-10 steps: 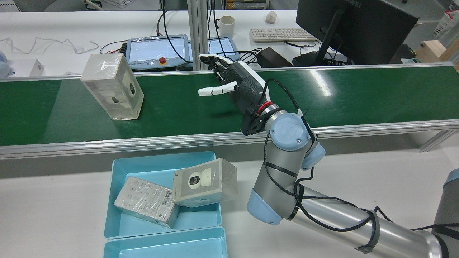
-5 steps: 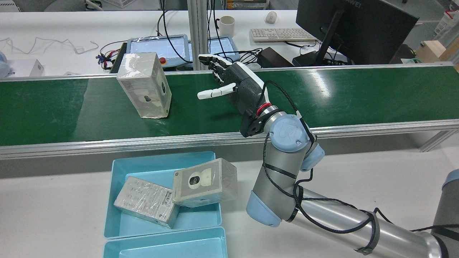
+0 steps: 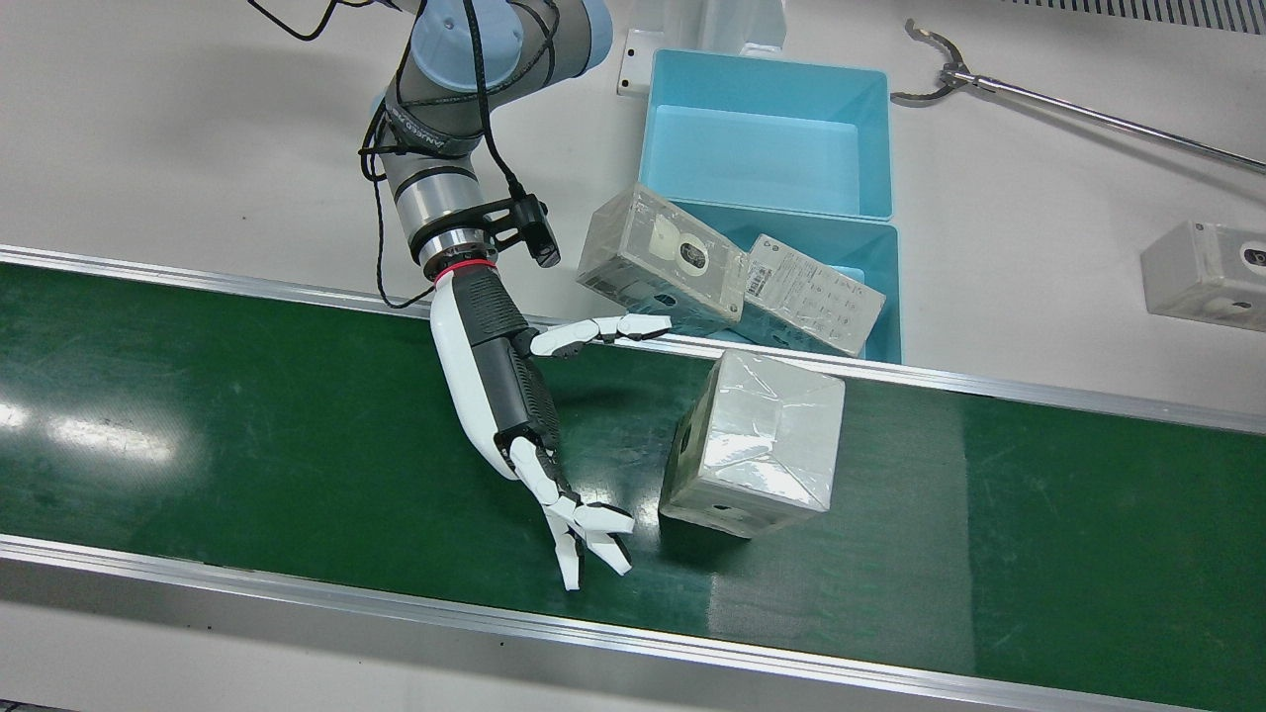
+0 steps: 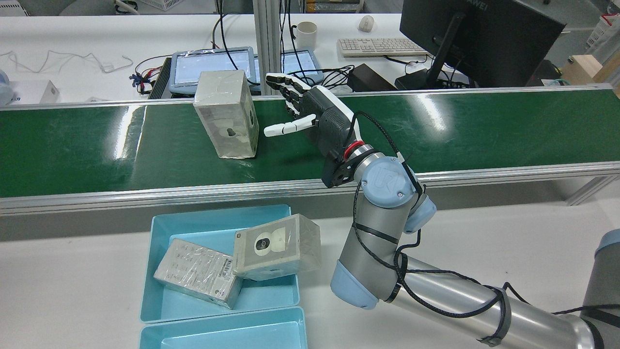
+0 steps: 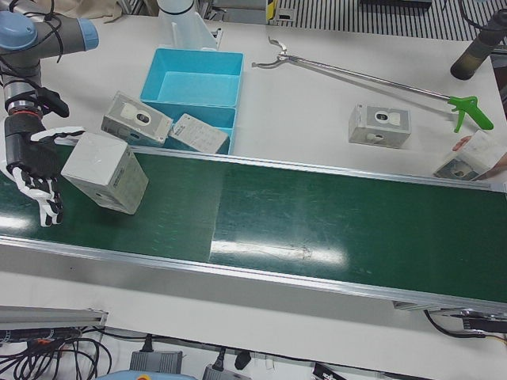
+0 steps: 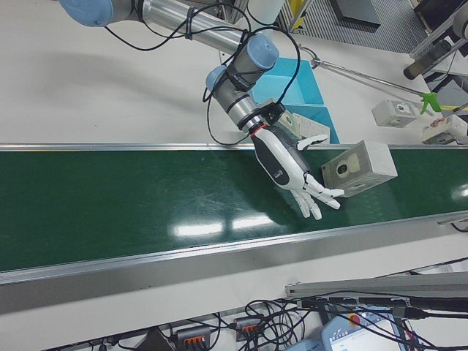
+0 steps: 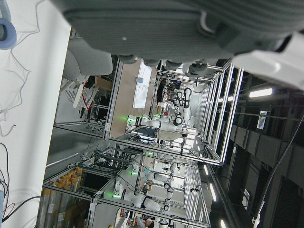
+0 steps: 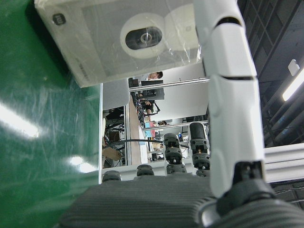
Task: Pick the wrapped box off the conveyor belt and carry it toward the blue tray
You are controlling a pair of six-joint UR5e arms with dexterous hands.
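Fingers [image 3: 584, 529] of the right hand [image 3: 514, 415] are open and partly bent, with the thumb [image 3: 603, 329] stretched out to the side; they grip nothing. The white-and-black hand hangs palm-first over the green conveyor belt [image 3: 247, 425], facing the plastic-wrapped grey camera box [image 3: 757, 445]. That box stands upright on the belt just beside the fingertips; in the rear view a narrow gap of belt shows between the thumb tip and the box [image 4: 227, 114], so there is no contact. The right hand view shows the box's printed camera face [image 8: 137, 35] turned toward the palm.

Beyond the belt's near rail, on the white table, sits the light blue plastic tray [image 4: 164, 305], holding two more wrapped boxes [image 4: 276, 247], one leaning on the other. A second blue tray [image 3: 767, 133] adjoins it.

The left hand shows only as a dark blurred edge [image 7: 180, 23] in its own camera, but it is open; whether it is moving cannot be told.
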